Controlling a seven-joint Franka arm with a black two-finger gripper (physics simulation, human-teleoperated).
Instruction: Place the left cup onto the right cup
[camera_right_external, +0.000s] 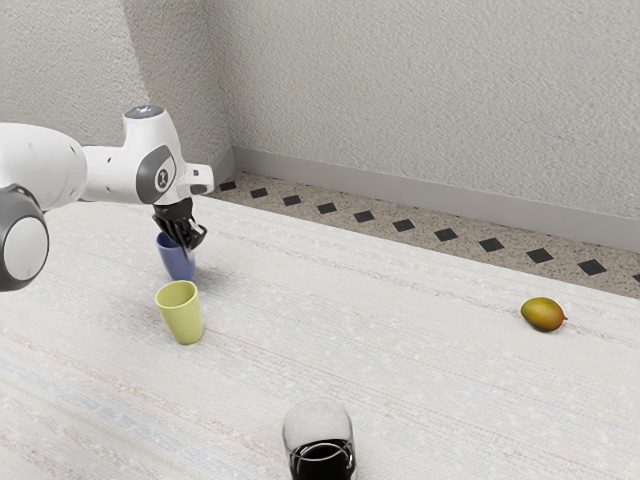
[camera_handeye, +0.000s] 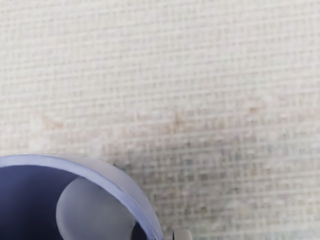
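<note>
A blue cup (camera_right_external: 175, 260) stands upright on the table at the exterior view's left. A yellow-green cup (camera_right_external: 180, 311) stands just in front of it, also upright. My gripper (camera_right_external: 186, 238) reaches down onto the blue cup's rim on its right side and is shut on the wall there. In the wrist view the blue cup (camera_handeye: 65, 200) lies right under my hand with its open mouth and pale bottom showing, and one fingertip (camera_handeye: 182, 234) sits just outside its rim.
A glass (camera_right_external: 319, 440) with dark liquid stands at the table's front edge. A mango (camera_right_external: 543, 314) lies far to the exterior view's right. Behind the table (camera_right_external: 400, 340) run a tiled floor strip and a wall.
</note>
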